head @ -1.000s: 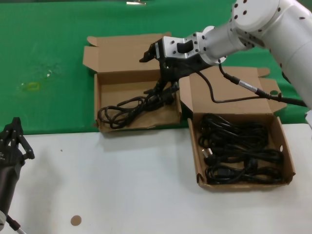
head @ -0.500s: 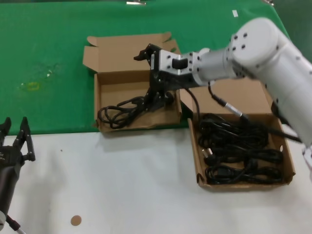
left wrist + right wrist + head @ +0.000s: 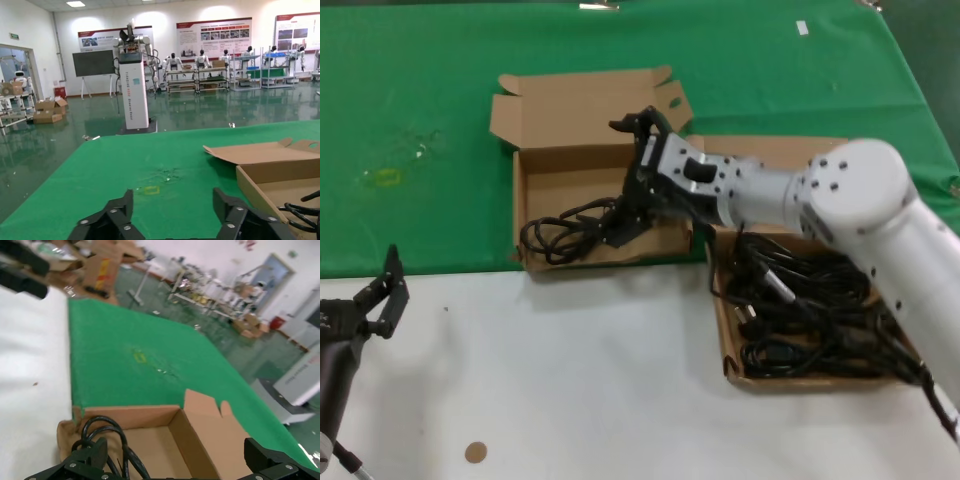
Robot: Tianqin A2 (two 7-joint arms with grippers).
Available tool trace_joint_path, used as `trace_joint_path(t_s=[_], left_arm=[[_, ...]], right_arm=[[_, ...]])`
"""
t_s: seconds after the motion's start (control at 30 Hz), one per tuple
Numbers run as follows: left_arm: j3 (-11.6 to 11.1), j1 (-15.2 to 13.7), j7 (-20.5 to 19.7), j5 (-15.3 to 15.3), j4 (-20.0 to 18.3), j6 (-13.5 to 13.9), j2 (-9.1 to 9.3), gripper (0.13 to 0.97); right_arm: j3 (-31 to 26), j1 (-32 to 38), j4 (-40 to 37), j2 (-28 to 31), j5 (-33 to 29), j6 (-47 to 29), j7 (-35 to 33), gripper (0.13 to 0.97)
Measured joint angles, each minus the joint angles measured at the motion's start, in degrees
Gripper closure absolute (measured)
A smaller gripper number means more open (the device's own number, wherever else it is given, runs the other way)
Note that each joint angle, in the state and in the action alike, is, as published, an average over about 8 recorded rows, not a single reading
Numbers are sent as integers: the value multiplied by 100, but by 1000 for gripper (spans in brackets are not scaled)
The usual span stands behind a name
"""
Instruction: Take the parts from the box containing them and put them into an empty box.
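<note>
Head view, right tool [image 3: 625,180] spread wide, over cord [image 3: 570,225]

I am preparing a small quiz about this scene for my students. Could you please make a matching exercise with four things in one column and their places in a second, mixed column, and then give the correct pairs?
Things:
1. right gripper
2. left gripper
3. single looped power cord
4. pile of power cords

Places:
A. in the box on the right
B. low at the left, over the white surface
C. over the box on the left, by the cord's plug end
D. lying inside the box on the left

Pairs: 1-C, 2-B, 3-D, 4-A
</note>
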Motion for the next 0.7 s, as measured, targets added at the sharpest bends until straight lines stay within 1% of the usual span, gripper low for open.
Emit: trace_joint_path(t_s=[0.07, 0.17, 0.3, 0.57, 0.6, 0.7], left_arm=[[0, 0, 1, 0, 0, 0, 0, 574], [0, 0, 0, 0, 0, 0, 0, 492], [0, 0, 0, 0, 0, 0, 0, 492], [0, 0, -1, 0, 0, 0, 0, 299], [0, 0, -1, 0, 0, 0, 0, 299], [0, 0, -1, 0, 0, 0, 0, 254]], right_arm=[[93, -205, 165, 21, 85, 150, 38, 137], [238, -523, 421, 54, 216, 380, 97, 137], [427, -938, 755, 97, 388, 685, 175, 134], [801, -1761, 1417, 182, 729, 1289, 329, 129], [848, -1866, 1501, 193, 772, 1366, 348, 129], [990, -2177, 1752, 225, 899, 1591, 406, 129]])
